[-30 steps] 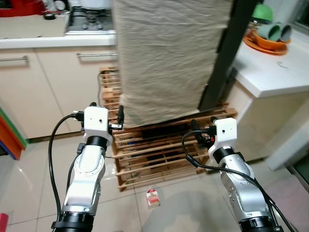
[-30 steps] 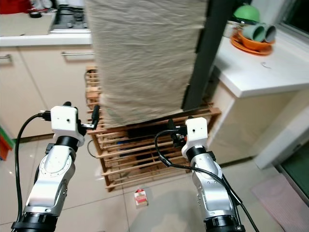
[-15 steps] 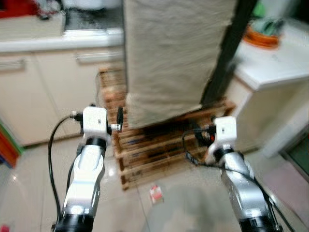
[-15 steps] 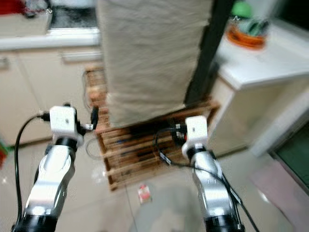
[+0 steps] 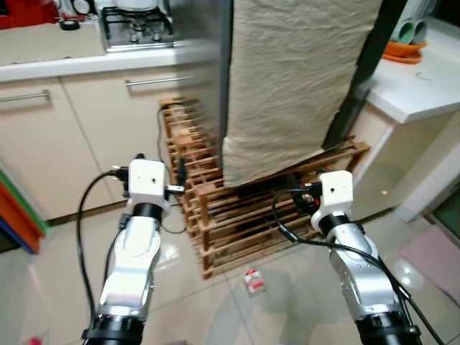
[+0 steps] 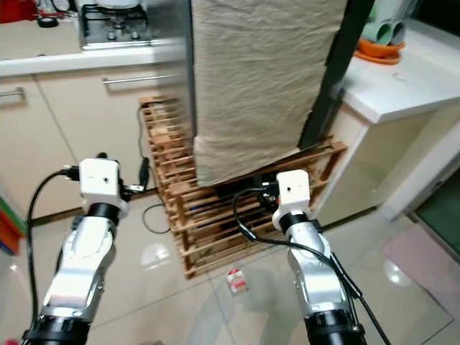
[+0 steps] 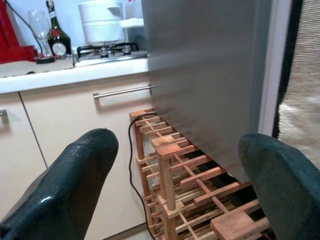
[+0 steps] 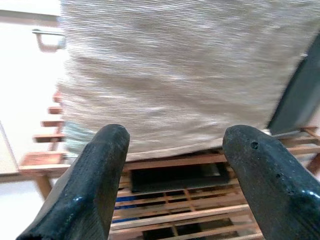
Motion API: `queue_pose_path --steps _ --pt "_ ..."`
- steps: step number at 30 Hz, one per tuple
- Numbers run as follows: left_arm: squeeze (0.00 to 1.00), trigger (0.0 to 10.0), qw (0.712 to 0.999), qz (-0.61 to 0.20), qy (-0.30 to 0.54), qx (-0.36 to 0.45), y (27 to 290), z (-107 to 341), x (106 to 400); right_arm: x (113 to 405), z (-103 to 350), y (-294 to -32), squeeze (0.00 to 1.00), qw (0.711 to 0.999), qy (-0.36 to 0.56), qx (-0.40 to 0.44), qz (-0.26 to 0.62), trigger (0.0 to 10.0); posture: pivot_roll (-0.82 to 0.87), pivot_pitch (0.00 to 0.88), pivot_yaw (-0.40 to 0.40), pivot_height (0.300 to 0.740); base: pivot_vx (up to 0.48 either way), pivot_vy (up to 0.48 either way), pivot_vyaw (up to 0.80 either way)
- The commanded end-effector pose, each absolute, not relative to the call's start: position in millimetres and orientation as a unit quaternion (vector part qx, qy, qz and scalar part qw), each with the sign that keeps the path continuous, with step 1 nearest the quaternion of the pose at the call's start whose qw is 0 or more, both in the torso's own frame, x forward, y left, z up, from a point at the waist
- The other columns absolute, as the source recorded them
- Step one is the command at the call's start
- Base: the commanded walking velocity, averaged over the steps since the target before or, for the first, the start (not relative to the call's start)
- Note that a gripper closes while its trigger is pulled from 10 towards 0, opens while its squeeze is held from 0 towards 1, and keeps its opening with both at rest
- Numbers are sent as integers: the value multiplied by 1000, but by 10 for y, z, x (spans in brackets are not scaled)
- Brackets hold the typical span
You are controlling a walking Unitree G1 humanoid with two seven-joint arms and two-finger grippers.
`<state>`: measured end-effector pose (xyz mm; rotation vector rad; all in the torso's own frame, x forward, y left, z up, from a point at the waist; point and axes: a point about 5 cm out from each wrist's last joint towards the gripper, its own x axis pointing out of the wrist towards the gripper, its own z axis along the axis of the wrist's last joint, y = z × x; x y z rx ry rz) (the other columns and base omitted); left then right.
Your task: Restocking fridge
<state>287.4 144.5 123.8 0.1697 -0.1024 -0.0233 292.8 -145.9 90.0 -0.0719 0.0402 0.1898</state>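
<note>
A tall fridge draped in beige cloth point(image 5: 295, 79) stands on a slatted wooden rack point(image 5: 215, 215); its grey steel side point(image 7: 200, 75) faces the stove. A black strip point(image 5: 363, 65) runs down the cloth's right edge. Both arms are raised in front of it. My left gripper point(image 7: 175, 165) is open with nothing between its fingers, short of the rack's left corner. Just as empty and open, my right gripper point(image 8: 172, 165) points at the cloth's lower edge and the rack below it.
A small red-and-white carton point(image 5: 252, 281) lies on the tiled floor before the rack. Cream cabinets point(image 5: 43, 144) with a gas stove point(image 5: 136, 25) stand on the left. A white counter point(image 5: 424, 86) with an orange dish and green cups point(image 5: 410, 39) stands on the right. A black cable point(image 6: 154, 215) trails beside the rack.
The camera has swung, so the fridge and rack sit further right and the fridge's steel side now shows. The blur has gone. Both arms hold the same raised pose.
</note>
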Motion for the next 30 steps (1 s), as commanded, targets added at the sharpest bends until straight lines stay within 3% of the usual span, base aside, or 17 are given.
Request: queue_pose_path --steps 1,9,25,30 --pt "0 10000 994 -12 -57 89 1417 1262 2891 2981 966 -1476 0 995 7 -45 93 10000 -22 0 -35 740 0 0 0" --pt "0 10000 993 -18 -68 90 1401 1297 2876 3017 945 -1511 0 996 9 -45 78 10000 -13 0 -39 740 0 0 0" --pt "0 10000 995 0 -69 69 1424 1324 2868 3077 977 -1512 0 996 -2 -53 77 10000 -13 0 -41 740 456 0 0" --pt "0 10000 996 5 -67 58 1432 1323 2865 3073 983 -1476 0 995 -6 -55 88 10000 -14 0 -39 740 243 390 0"
